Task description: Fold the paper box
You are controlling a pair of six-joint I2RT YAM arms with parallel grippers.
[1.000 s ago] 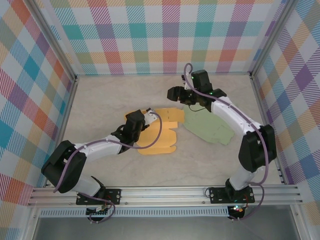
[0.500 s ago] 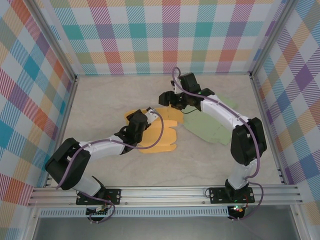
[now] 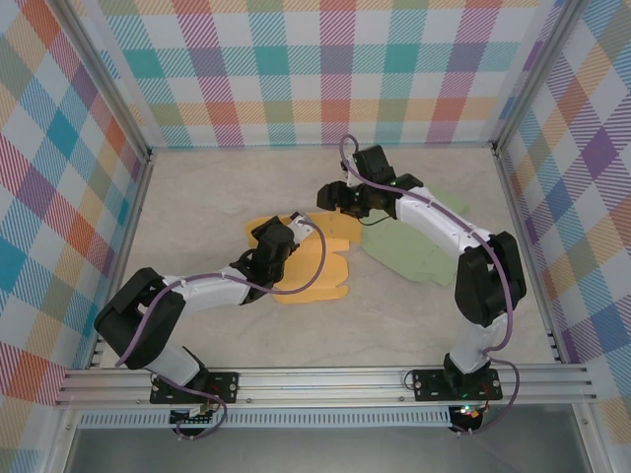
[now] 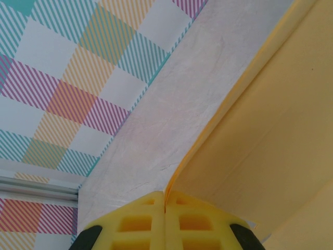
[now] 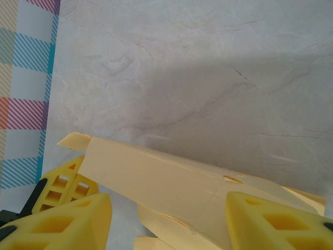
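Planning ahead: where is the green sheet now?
In the top view, the green sheet lies flat right of centre, under the right arm, beside the yellow box.

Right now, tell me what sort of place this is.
Probably a robot test cell. Plaid-printed walls enclose a marble-look table. The left arm and right arm are bolted to an aluminium rail at its near edge. A yellow paper box lies beside a green sheet.
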